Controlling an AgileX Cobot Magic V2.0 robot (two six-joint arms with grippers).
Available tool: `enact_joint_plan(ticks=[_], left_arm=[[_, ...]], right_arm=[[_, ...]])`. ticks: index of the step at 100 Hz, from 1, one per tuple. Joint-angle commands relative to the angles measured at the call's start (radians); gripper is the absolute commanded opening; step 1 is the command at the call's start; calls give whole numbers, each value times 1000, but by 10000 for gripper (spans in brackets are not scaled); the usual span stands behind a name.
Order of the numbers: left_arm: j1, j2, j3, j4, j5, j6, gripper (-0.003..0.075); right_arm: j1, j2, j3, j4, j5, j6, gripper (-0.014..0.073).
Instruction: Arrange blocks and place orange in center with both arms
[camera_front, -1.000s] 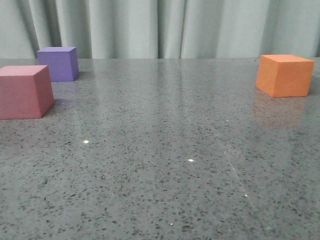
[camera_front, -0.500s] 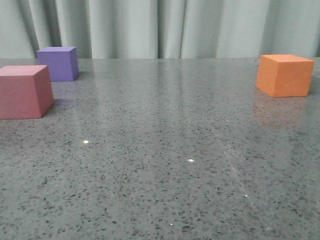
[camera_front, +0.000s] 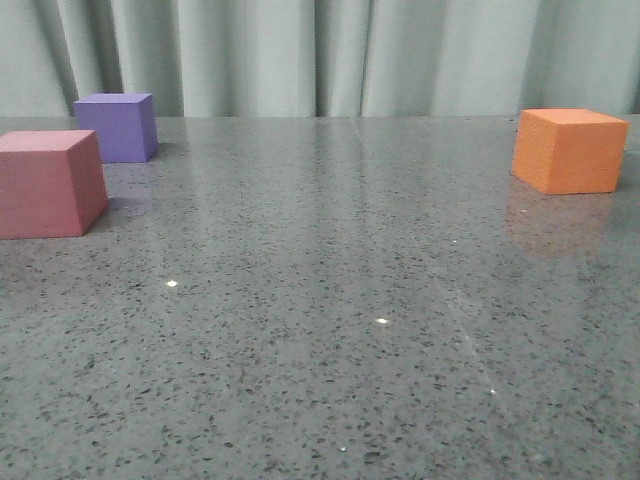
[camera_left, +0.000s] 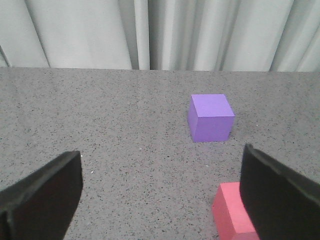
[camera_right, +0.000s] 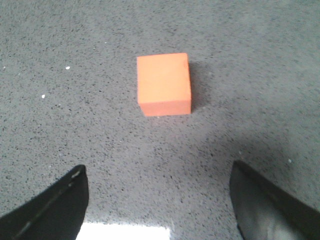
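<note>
The pink-red cube (camera_front: 48, 183) sits at the near left of the dark speckled table (camera_front: 330, 300). The purple cube (camera_front: 119, 126) is just behind it. The orange cube (camera_front: 569, 149) stands alone at the far right. No gripper shows in the front view. My left gripper (camera_left: 161, 170) is open and empty; the purple cube (camera_left: 210, 118) lies ahead of it, and the pink-red cube (camera_left: 231, 214) is partly hidden behind one finger. My right gripper (camera_right: 159, 185) is open and empty, above the table, with the orange cube (camera_right: 164, 84) ahead of its fingers.
Grey-green curtains (camera_front: 320, 55) hang behind the table's far edge. A bright reflection patch (camera_right: 122, 232) lies on the table between the right fingers. Bare table surface lies between the left cubes and the orange cube.
</note>
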Motion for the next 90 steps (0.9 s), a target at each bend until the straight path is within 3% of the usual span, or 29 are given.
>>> enact_joint_plan(ticks=[1,45,90], left_arm=[[0,5,-29,-12,-68,-8,599],[0,5,-29,-12,-68,-8,599],[0,5,-29,-12,-68,-8,599]], right_arm=[[8,72,-117,2,6,-13,580],[8,416,-377,0,118,-13,580],[8,537,-404,11,117,-13,580]])
